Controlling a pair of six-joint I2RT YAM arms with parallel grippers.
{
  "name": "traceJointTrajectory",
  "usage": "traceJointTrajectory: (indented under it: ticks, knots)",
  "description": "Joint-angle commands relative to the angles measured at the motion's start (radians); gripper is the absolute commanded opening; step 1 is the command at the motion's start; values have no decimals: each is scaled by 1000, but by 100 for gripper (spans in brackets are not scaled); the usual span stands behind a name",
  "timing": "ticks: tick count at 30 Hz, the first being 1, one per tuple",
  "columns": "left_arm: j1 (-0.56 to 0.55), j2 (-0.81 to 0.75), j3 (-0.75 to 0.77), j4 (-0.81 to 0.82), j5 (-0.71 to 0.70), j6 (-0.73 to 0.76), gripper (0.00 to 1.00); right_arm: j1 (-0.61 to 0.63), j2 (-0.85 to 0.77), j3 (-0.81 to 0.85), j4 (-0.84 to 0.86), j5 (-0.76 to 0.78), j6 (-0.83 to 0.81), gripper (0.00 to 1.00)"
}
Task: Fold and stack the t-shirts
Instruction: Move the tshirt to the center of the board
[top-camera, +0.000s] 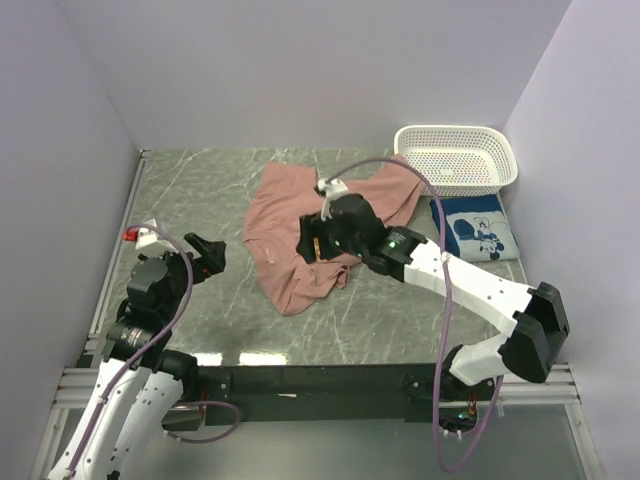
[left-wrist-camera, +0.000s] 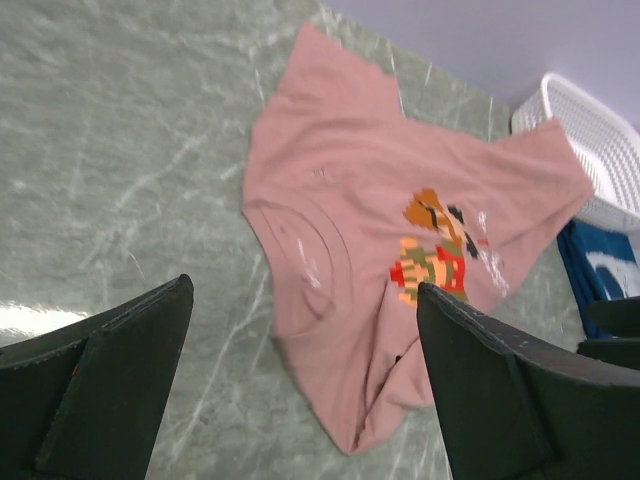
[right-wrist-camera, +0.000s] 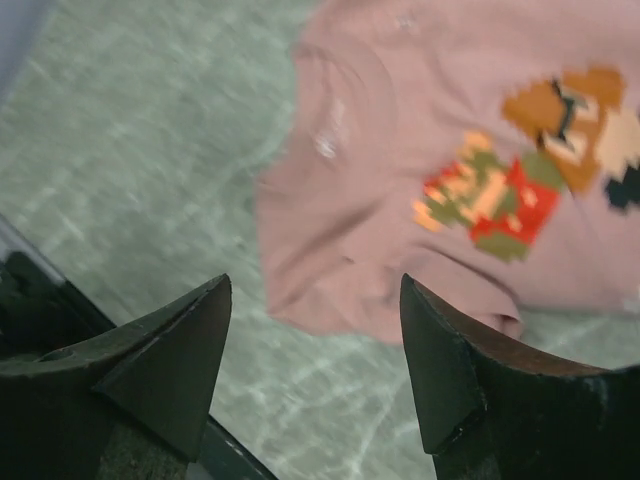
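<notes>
The dusty-pink t-shirt (top-camera: 285, 215) lies crumpled and partly spread in the middle of the table, its pixel-art print (left-wrist-camera: 437, 248) facing up. My right gripper (top-camera: 312, 245) hovers over its middle. In the right wrist view this gripper (right-wrist-camera: 315, 290) is open with nothing between its fingers, above the pink t-shirt. The blue t-shirt (top-camera: 478, 228) with a white cartoon print lies folded at the right. My left gripper (top-camera: 212, 256) stands open left of the pink t-shirt (left-wrist-camera: 340, 190), apart from it; the left wrist view shows it (left-wrist-camera: 300, 300) empty.
A white perforated basket (top-camera: 457, 158) stands at the back right corner, just behind the blue t-shirt; it also shows in the left wrist view (left-wrist-camera: 600, 150). Walls close the table on the left, back and right. Bare marble tabletop (top-camera: 190, 190) lies left of the pink t-shirt.
</notes>
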Motion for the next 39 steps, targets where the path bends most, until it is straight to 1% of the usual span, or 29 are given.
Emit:
traceJointTrajectory:
  ticks: [1, 2, 3, 4, 5, 7, 8, 9, 10, 11, 13, 14, 15, 16, 17, 18, 19, 20, 21, 24, 25, 26, 27, 28, 31, 34, 36, 37, 39]
  knots:
    - [4, 55, 29, -22, 97, -39, 99, -40, -102, -108, 8, 99, 44, 75]
    - [4, 68, 31, -20, 149, -56, 99, -53, -137, -139, 16, 120, 37, 75]
    - [4, 83, 28, -17, 167, -62, 99, -72, -149, -167, 18, 136, 37, 75]
    - [4, 115, 25, -13, 193, -68, 99, -130, -159, -214, 19, 145, 39, 75]
    - [4, 135, 20, -5, 221, -75, 99, -162, -171, -237, 27, 139, 42, 75]
    - [0, 215, 17, 0, 282, -95, 99, -245, -180, -309, 51, 102, 63, 75]
    - [-11, 247, 17, 7, 299, -113, 99, -320, -182, -331, 76, 94, 69, 75]
    - [-20, 279, 14, 15, 328, -122, 100, -357, -182, -351, 93, 90, 80, 75]
    - [-36, 347, 11, 24, 341, -131, 99, -388, -176, -380, 105, 87, 86, 75]
    - [-74, 379, 8, 53, 346, -148, 99, -446, -168, -389, 123, 102, 94, 77]
    - [-126, 472, 11, 79, 312, -164, 99, -504, -125, -403, 137, 104, 126, 79]
    - [-184, 500, 14, 87, 281, -177, 99, -539, -110, -403, 157, 84, 137, 79]
    - [-213, 560, 31, 99, 251, -185, 99, -604, -91, -405, 168, 73, 158, 80]
    - [-242, 591, 40, 106, 197, -188, 99, -638, -58, -403, 182, 58, 168, 80]
    - [-288, 625, 51, 110, 180, -190, 99, -667, -38, -400, 218, 39, 175, 80]
    - [-310, 692, 77, 118, 180, -190, 100, -723, -19, -399, 238, -5, 195, 80]
    - [-325, 729, 94, 116, 128, -188, 99, -747, 19, -391, 258, -25, 203, 80]
    - [-351, 764, 129, 110, 108, -184, 99, -767, 37, -383, 296, -30, 212, 80]
    - [-358, 828, 147, 104, 83, -182, 96, -802, 57, -377, 314, -74, 226, 80]
    - [-364, 939, 212, 93, 36, -177, 85, -839, 137, -342, 389, -132, 240, 78]
    - [-364, 962, 224, 96, 31, -177, 79, -853, 180, -319, 401, -142, 244, 78]
    - [-364, 984, 248, 96, 19, -177, 77, -853, 203, -307, 425, -153, 246, 77]
    - [-364, 1022, 258, 98, 16, -177, 76, -879, 223, -296, 436, -165, 252, 77]
    - [-364, 1040, 264, 99, 11, -180, 73, -885, 264, -273, 447, -191, 254, 77]
    - [-364, 1108, 281, 100, -3, -187, 69, -899, 329, -227, 478, -223, 257, 75]
    - [-349, 1178, 293, 58, -29, -200, 65, -905, 370, -205, 521, -243, 269, 71]
    - [-315, 1208, 267, 63, -12, -214, 62, -913, 390, -193, 530, -243, 284, 71]
    - [-298, 1214, 252, 69, 20, -217, 62, -916, 407, -182, 536, -249, 287, 71]
    - [-248, 1225, 217, 75, 40, -225, 61, -920, 427, -172, 544, -268, 284, 70]
